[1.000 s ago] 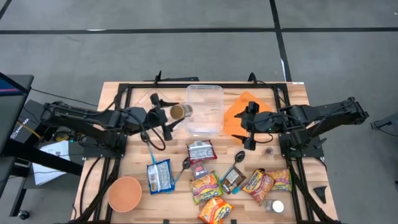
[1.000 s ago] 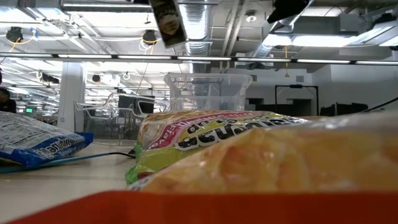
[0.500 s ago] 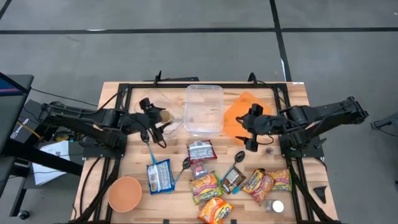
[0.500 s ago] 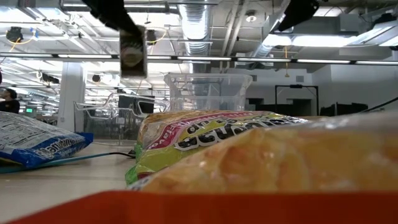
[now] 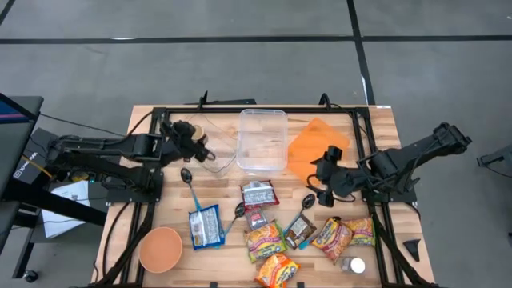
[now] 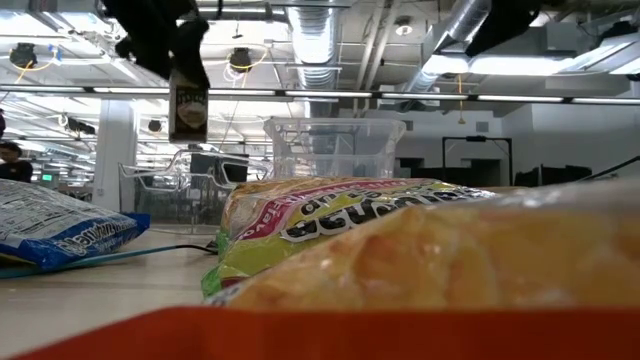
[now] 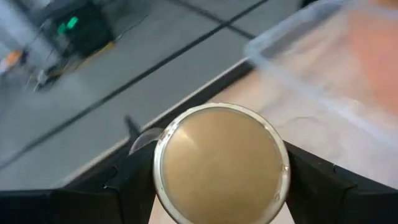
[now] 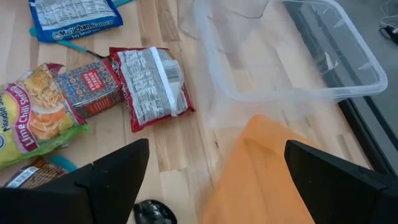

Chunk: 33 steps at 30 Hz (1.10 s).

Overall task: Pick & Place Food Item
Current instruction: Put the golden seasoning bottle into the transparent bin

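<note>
My left gripper (image 5: 192, 141) is shut on a small round can (image 6: 188, 105) with a pale gold top (image 7: 221, 165). It hangs over the table's far left part, left of a clear plastic container (image 5: 262, 140). My right gripper (image 5: 324, 189) hovers open with nothing between its fingers, over the near edge of an orange cloth (image 5: 316, 144); its own view (image 8: 211, 186) looks past the cloth to the container (image 8: 292, 56). Several food packets (image 5: 276, 240) lie flat on the table's near half. My left gripper pinches the can by its round side wall (image 7: 159, 180), one finger (image 7: 124, 186) on each side, close under the top. The fingers come slanting down from the table's left side. The can stands upright below them, lifted clear of the table.
A red-and-white packet (image 8: 149, 81) and a blue packet (image 5: 206, 226) lie near the container. Black spoons (image 5: 186, 174) lie among the packets. An orange bowl (image 5: 162, 248) stands at the near left, a small jar (image 5: 352, 264) at the near right. A black frame (image 5: 160, 120) edges the table.
My left gripper has carried the can from beside the container toward the table's left edge and downward, rolling so the tilted can now stands upright. My right gripper has moved toward the near edge and sunk a little, still open.
</note>
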Motion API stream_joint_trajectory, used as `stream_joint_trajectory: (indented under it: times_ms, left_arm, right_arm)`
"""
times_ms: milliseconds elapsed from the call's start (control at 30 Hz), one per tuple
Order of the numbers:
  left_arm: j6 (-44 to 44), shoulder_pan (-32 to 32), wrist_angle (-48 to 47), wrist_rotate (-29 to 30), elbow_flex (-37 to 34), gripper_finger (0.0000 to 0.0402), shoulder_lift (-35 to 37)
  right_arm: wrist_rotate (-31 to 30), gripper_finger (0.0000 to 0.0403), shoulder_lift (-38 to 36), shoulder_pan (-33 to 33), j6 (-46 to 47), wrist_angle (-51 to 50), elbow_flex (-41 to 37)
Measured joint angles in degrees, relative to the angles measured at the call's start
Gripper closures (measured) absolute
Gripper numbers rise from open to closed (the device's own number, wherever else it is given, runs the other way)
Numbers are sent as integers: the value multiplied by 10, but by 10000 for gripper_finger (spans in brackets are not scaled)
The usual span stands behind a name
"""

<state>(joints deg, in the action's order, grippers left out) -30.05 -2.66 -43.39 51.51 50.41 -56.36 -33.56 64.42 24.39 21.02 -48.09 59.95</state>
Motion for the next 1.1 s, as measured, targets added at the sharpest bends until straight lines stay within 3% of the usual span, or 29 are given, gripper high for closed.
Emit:
stream_joint_trajectory:
  times_ms: [200, 367, 500, 800, 1100]
  left_arm:
    - [15, -106, 89, -58, -49, 131, 0]
    - [60, -183, 204, -157, -95, 131, 0]
    - [61, -222, 254, -193, -132, 131, 0]
    - [37, -232, 341, -211, -212, 131, -7]
    - [52, -229, 380, -209, -195, 131, -109]
  right_arm:
    - [-42, 32, -9, 28, 11, 8, -15]
    - [-45, 32, -23, 30, 15, 25, -29]
    - [-45, 32, -32, 30, 15, 28, -35]
    - [-47, 32, -34, 29, -5, 50, -36]
    - [-47, 32, -34, 29, -27, 72, -36]
